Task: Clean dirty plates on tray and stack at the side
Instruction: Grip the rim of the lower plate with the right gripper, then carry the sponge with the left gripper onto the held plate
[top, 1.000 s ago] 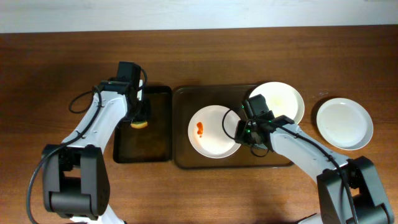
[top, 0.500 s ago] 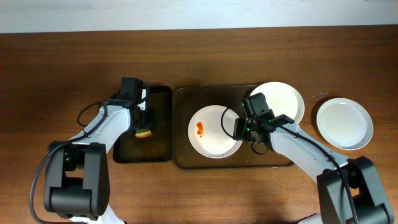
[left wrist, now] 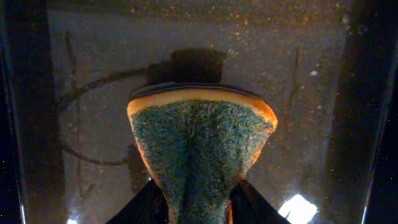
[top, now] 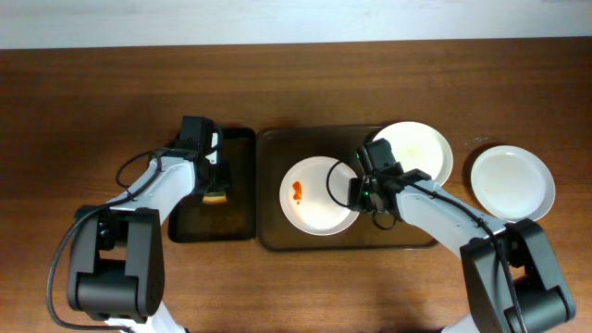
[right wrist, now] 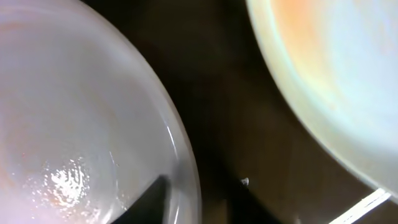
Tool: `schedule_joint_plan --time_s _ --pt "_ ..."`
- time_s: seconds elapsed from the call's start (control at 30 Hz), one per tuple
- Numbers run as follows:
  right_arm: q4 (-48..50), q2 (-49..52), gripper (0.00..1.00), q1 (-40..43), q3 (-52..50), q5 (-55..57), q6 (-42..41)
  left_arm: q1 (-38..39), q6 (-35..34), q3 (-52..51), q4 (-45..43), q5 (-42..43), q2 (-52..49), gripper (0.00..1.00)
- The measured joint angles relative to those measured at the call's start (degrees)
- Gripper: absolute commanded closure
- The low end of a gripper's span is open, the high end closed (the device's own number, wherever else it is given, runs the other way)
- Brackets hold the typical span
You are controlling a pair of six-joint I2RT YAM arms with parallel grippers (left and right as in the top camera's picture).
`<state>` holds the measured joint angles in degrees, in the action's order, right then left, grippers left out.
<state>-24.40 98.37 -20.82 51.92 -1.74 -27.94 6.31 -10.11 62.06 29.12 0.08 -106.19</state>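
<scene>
The left gripper (top: pixel 215 191) is clenched on the sponge (left wrist: pixel 202 137), which is squeezed between its jaws just above the small dark tray (top: pixel 237 222). The dirty plate (top: pixel 319 211) lies on the large tray (top: pixel 277 239). The jaws of the right gripper (top: pixel 358 192) straddle its right rim, but the views do not show whether they grip it.

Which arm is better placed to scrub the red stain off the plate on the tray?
Left. The left gripper is shut on the sponge, over the small tray, close to the stained plate. The right gripper holds no sponge; it straddles that plate's rim.
</scene>
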Motion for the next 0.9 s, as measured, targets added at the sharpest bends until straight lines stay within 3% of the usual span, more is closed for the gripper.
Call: schedule_joint_plan --time_s 0.07,0.13,0.27,0.37,0.53,0.73,0.83,0.9 --pt "-1.0 -0.1 0.96 0.0 0.4 -0.8 -2.0 0.0 0.0 0.0 0.0 0.0 0.0 0.71" --pt "-1.0 -0.1 0.96 0.0 0.4 -1.1 -2.3 0.0 0.0 0.0 0.0 0.0 0.0 1.0" --pt "-1.0 -0.1 0.96 0.0 0.4 -1.1 -2.3 0.0 0.0 0.2 -0.2 0.0 -0.1 1.0" --pt "-1.2 -0.1 0.96 0.0 0.5 -1.1 -2.3 0.0 0.0 4.6 6.2 0.0 0.1 1.0" --pt "-1.1 -0.1 0.96 0.0 0.5 -1.1 -2.3 1.1 0.0 7.6 7.8 0.3 8.9 1.0" --pt "-1.1 -0.1 0.96 0.0 0.5 -1.1 -2.3 2.6 -2.2 7.6 10.3 -7.7 8.9 1.0" --pt "-1.0 -0.1 0.96 0.0 0.5 -2.2 -2.4 2.8 -3.5 7.6 8.0 -0.3 8.9 1.0" --pt "-1.1 -0.1 0.96 0.0 0.5 -3.3 -2.6 4.0 -3.9 7.6 3.6 11.8 8.9 1.0"
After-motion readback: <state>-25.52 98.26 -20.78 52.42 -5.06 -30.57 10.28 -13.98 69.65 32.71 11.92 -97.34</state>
